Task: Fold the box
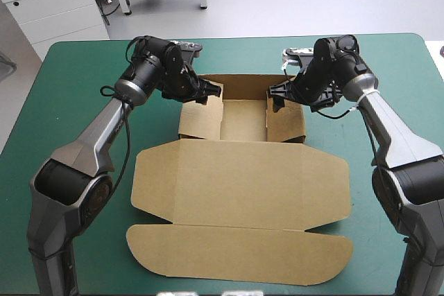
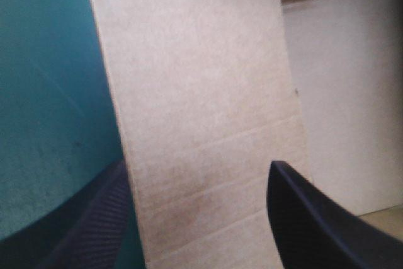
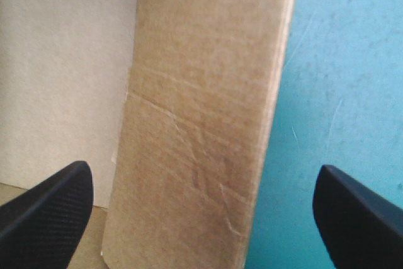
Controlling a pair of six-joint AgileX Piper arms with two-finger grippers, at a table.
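Left hand [image 1: 210,93] is open, astride the left wall [image 1: 201,117] of the box [image 1: 243,121]; right hand [image 1: 277,96] spread wide astride the right wall [image 1: 286,121]. I see the box mid-way across the tabletop [image 1: 69,81], tray walls up, lid [image 1: 239,185] flat on the near side.
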